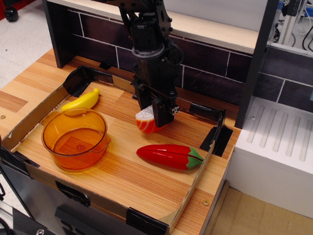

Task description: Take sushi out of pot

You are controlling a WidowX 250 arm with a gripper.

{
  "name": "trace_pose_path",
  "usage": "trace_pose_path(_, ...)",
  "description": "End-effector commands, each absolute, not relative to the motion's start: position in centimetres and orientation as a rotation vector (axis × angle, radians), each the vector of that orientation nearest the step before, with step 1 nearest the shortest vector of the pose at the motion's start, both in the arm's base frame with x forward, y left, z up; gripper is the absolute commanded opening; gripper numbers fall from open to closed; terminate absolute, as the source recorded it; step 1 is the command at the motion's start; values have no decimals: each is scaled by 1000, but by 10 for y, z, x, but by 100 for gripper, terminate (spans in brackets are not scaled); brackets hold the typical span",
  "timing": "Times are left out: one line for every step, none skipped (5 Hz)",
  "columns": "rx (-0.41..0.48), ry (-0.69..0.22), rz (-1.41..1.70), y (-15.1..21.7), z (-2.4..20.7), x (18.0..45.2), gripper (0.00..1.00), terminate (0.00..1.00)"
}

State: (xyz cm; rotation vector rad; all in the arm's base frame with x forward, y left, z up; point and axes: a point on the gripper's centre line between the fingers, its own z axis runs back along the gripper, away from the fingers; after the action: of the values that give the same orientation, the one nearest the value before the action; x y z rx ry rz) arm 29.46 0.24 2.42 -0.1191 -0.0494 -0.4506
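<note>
The sushi [146,122], a white-topped wedge with an orange-red striped side, sits low over the wooden tray floor, right of the pot. My black gripper [152,115] comes down from above and is shut on it, hiding its right side. Whether the sushi touches the wood I cannot tell. The orange translucent pot [75,138] stands at the tray's front left and holds nothing.
A red chili pepper with a green stem [169,156] lies just in front of the sushi. A yellow banana [81,101] lies behind the pot. Low cardboard walls [29,121] ring the tray. A dark tiled back wall [205,73] stands behind.
</note>
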Motion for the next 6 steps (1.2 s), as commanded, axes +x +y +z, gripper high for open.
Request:
trace_pose_path(-116,-57,-402,17,25,306,100,0)
trace_pose_path(-100,-52,-399,16,24,305,100,0)
trace_pose_path(-88,-86,-378,17,36,305,100,0)
trace_pose_path(-108,-149,-372,14,67,301,100,0)
trace_pose_path(-136,-217,-386,13,95,295,100,0)
trace_pose_path(-189,-254,-401,11,128,284,100,0)
